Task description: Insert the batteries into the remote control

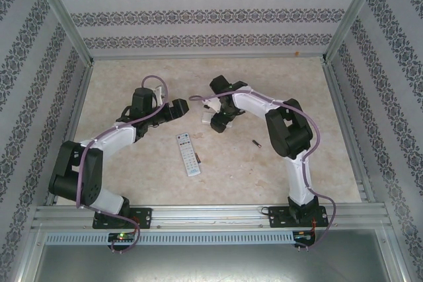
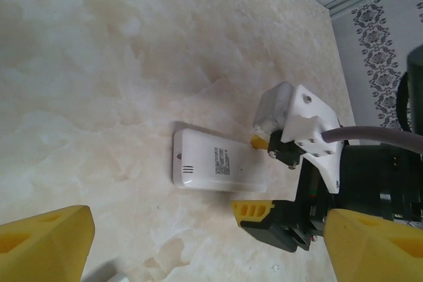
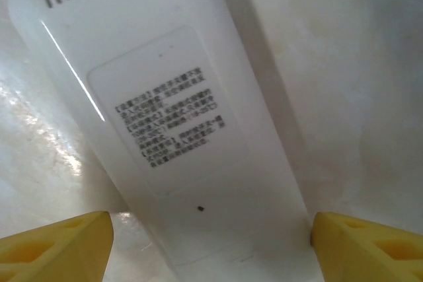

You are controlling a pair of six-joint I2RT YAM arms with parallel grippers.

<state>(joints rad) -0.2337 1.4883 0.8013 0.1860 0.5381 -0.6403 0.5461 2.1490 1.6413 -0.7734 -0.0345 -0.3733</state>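
The white remote (image 3: 132, 37) runs off the bottom edge, its label print (image 3: 175, 120) too blurred to read.

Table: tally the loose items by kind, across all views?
Remotes: 2, face-up remote and face-down remote
Batteries: 2, battery lying apart, probable battery beside the face-up remote
Orange speck at the far edge: 1
Total: 5

Both arms, the left arm (image 1: 106, 140) and the right arm (image 1: 287, 130), bent inward over the marbled tabletop (image 1: 132, 176). A button-faced remote (image 1: 188, 154) lay between them, one battery (image 1: 199, 158) just beside its right edge, a second battery (image 1: 256, 142) lying near the right arm.
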